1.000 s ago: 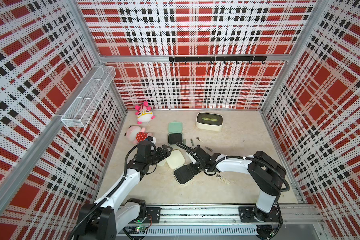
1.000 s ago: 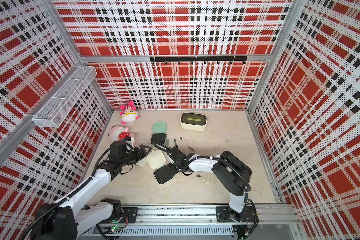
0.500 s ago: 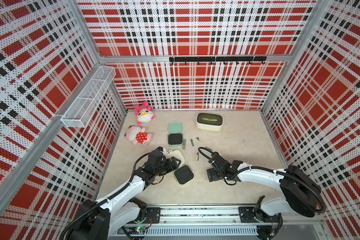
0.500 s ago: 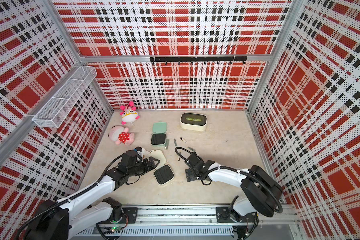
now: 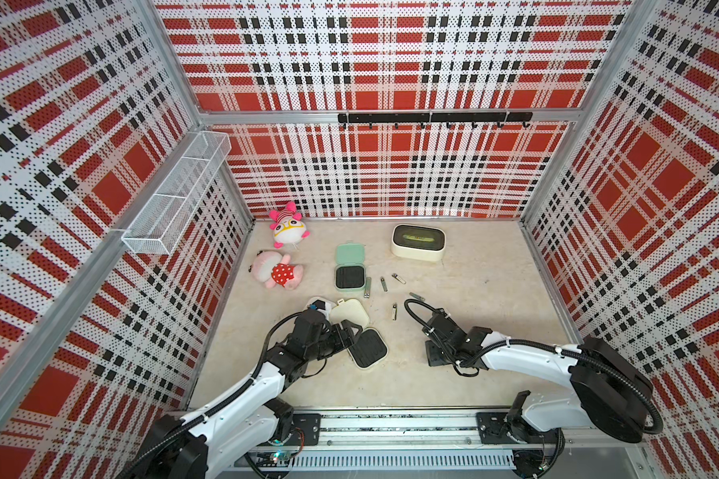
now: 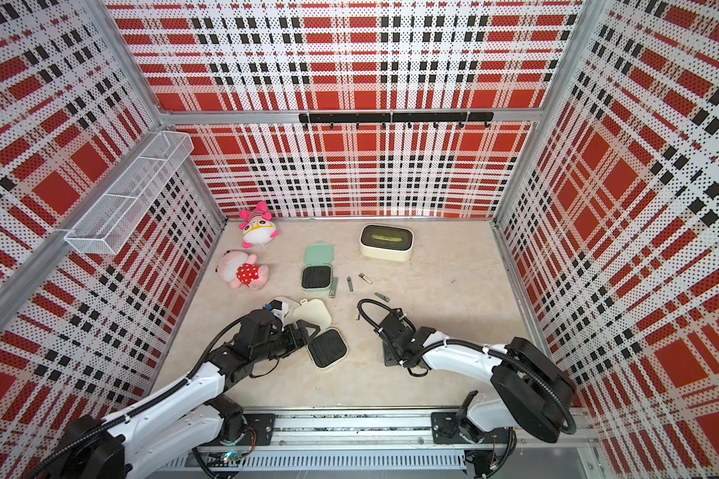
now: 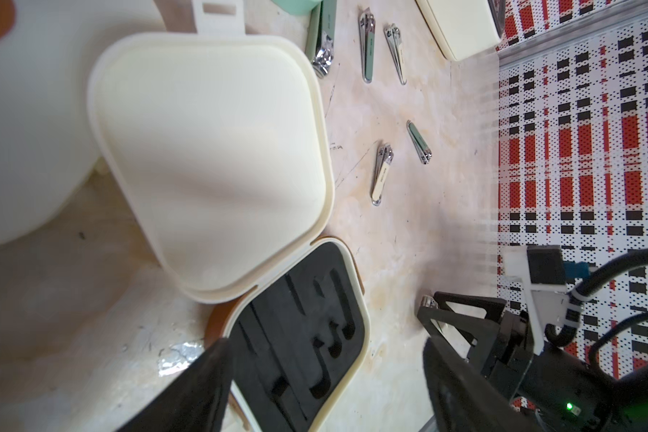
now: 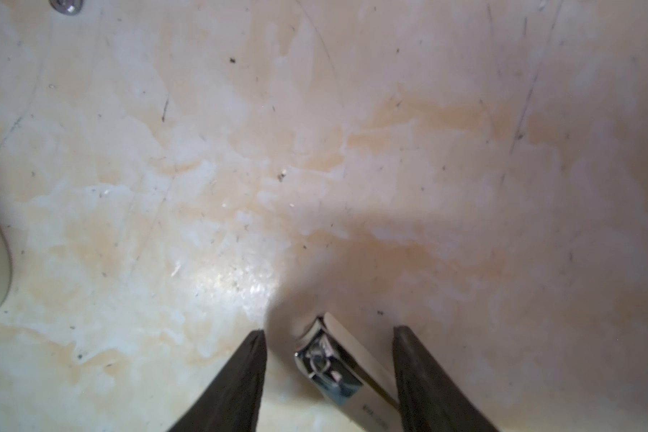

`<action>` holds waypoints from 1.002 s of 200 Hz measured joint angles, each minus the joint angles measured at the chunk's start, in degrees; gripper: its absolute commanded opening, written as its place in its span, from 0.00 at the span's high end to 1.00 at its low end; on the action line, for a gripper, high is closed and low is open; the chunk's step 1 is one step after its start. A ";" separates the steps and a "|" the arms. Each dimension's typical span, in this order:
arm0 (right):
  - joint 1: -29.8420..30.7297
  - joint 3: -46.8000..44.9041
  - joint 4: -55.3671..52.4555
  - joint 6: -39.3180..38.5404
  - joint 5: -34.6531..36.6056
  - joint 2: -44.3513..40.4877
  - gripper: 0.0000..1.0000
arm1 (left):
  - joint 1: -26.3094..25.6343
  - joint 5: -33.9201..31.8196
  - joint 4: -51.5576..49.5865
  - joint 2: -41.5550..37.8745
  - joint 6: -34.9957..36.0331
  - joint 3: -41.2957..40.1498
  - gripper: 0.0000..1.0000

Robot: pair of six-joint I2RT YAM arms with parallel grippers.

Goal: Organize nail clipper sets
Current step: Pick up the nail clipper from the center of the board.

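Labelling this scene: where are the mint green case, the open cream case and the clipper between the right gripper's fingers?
mint green case (image 5: 350, 253): in a top view, lid.
open cream case (image 7: 210, 149): left wrist view, lid.
clipper (image 8: 317, 361): right wrist view, head.

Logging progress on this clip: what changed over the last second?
The right gripper pulled away from the open cream case and swung back to its own side, where its open jaws now straddle a loose clipper. The left gripper drew back along that case, open. Nothing visibly taken or released. The cream case, mint case, other clippers and plush toys stayed put.
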 measured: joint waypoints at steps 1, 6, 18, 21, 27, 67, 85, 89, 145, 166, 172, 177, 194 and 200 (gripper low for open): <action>0.02 0.00 -0.04 0.04 -0.02 0.00 0.52 | 0.00 0.00 0.00 -0.02 -0.02 -0.04 0.16; 0.31 0.00 -0.07 0.11 -0.15 0.00 0.55 | 0.00 -0.04 -0.02 -0.20 -0.09 -0.22 0.16; 0.68 0.04 -0.09 0.61 -0.50 0.00 0.60 | 0.00 -0.15 -0.11 -0.39 -0.28 -0.50 0.16; 0.72 0.02 -0.07 0.87 -0.55 0.00 0.60 | 0.00 -0.20 -0.17 -0.42 -0.28 -0.50 0.16; 0.85 0.07 -0.07 1.07 -0.68 0.02 0.59 | 0.00 -0.24 -0.20 -0.42 -0.33 -0.50 0.16; 1.33 0.87 -0.02 1.95 -1.44 0.46 0.34 | 0.00 -0.46 -0.35 -0.50 -0.42 -0.50 0.16; 1.44 0.92 -0.57 2.03 -1.79 0.26 0.32 | 0.00 -0.46 -0.50 -0.50 -0.42 -0.50 0.16; 1.44 0.92 -0.83 2.03 -1.90 0.11 0.32 | 0.00 -0.46 -0.50 -0.50 -0.42 -0.50 0.16; 1.73 -0.68 -4.46 2.58 -3.48 -2.78 0.48 | -0.02 -0.66 -0.42 -0.37 -0.46 -0.52 0.16; 2.36 -0.96 -5.05 3.06 -3.65 -3.13 0.57 | -0.02 -0.63 -0.11 0.11 -0.48 -0.68 0.16; 2.56 -0.96 -5.16 2.97 -3.61 -3.10 0.60 | -0.02 -0.63 0.00 0.26 -0.48 -0.81 0.16; 2.78 -0.96 -5.25 3.10 -3.61 -3.04 0.62 | -0.02 -0.63 -0.02 0.37 -0.48 -0.92 0.16; 3.39 -0.59 -5.62 3.28 -3.30 -2.43 0.67 | -0.02 -0.63 0.04 0.48 -0.48 -1.33 0.16; 3.61 -0.28 -5.75 3.28 -3.13 -2.01 0.68 | -0.02 -0.63 0.04 0.50 -0.50 -1.40 0.16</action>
